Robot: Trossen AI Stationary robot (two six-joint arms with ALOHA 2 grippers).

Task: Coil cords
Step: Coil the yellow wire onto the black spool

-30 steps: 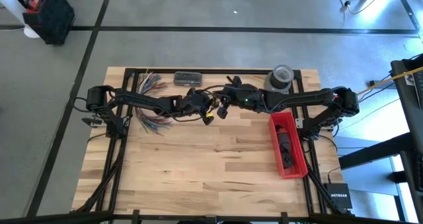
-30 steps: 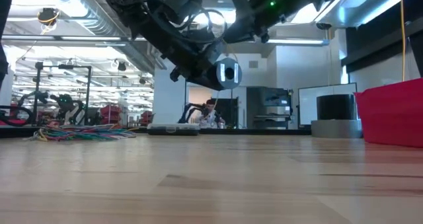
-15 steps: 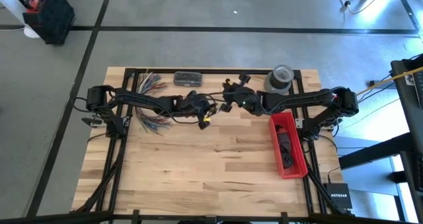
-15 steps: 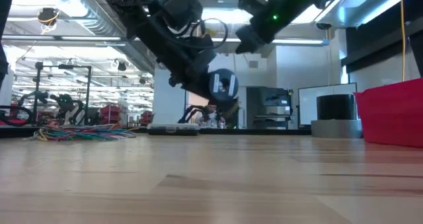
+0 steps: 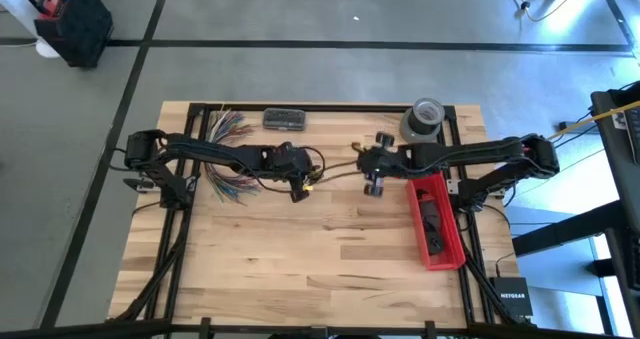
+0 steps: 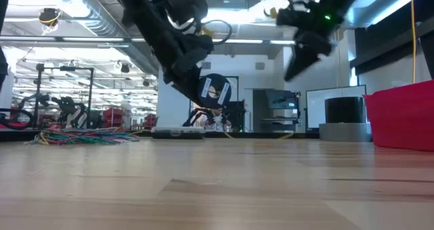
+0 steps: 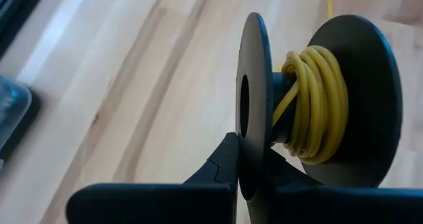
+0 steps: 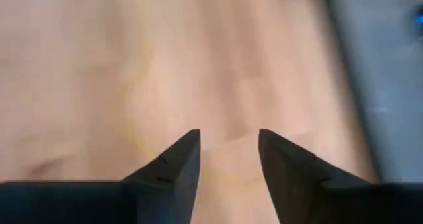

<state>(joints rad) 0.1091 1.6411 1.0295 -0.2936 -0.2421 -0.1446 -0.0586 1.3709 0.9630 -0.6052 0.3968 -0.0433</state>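
The near half of the table (image 5: 300, 269) lies bare, from the centre out to six o'clock; things crowd the far edge: coloured wires (image 5: 228, 129) at ten o'clock, a flat case (image 5: 285, 118) at twelve, a tape roll (image 5: 427, 112) at one, and a red bin (image 5: 440, 249) along the three o'clock edge. The left gripper (image 5: 300, 187) is clamped on a black spool (image 7: 264, 112) wound with yellow cord (image 7: 316, 105), raised just left of centre. The right gripper (image 5: 376, 179) hangs just right of centre, fingers (image 8: 178, 164) spread, holding nothing.
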